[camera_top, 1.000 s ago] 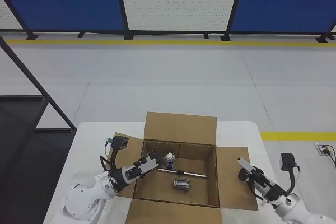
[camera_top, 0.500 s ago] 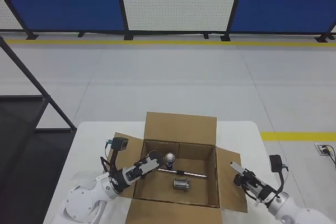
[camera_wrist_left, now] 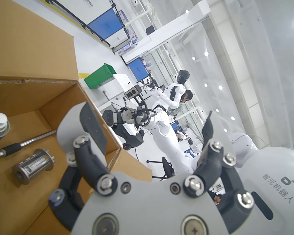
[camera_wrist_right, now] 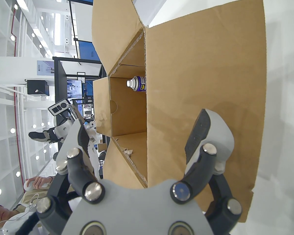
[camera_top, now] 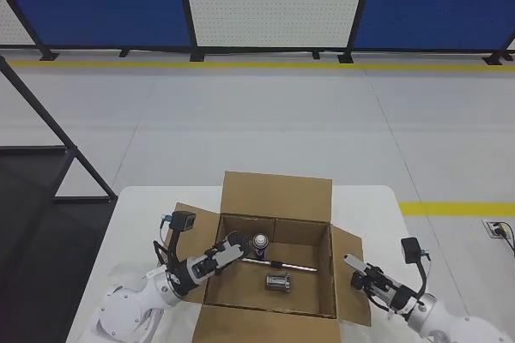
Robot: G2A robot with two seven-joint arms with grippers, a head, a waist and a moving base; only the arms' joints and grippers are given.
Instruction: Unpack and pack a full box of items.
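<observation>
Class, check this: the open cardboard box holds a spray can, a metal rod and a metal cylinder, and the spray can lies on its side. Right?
No. The spray can stands upright, as the top view shows. The open cardboard box does hold it, the metal rod and the metal cylinder.

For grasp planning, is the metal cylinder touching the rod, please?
Apart. The left wrist view shows a clear gap between the metal cylinder and the rod.
</observation>
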